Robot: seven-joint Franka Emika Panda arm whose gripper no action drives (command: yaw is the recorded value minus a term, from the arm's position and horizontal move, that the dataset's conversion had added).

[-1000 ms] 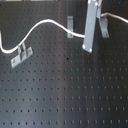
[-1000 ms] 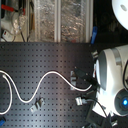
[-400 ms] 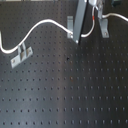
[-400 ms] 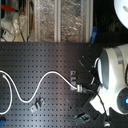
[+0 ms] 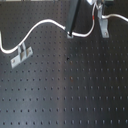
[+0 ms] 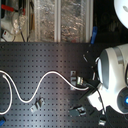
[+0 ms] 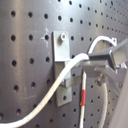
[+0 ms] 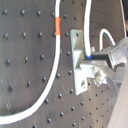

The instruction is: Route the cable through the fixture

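The gripper [image 7: 102,64] pinches the cable [image 5: 45,23] beside the fixture [image 5: 103,25], near the robot-side edge of the board [image 5: 70,90], a black pegboard. The cable crosses that clip in both wrist views. Clear bins [image 6: 60,20] stand beyond the board.

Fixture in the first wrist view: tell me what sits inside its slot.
The white cable passes across the fixture at its slot. The gripper covers where the cable runs on, so seating there stays hidden.
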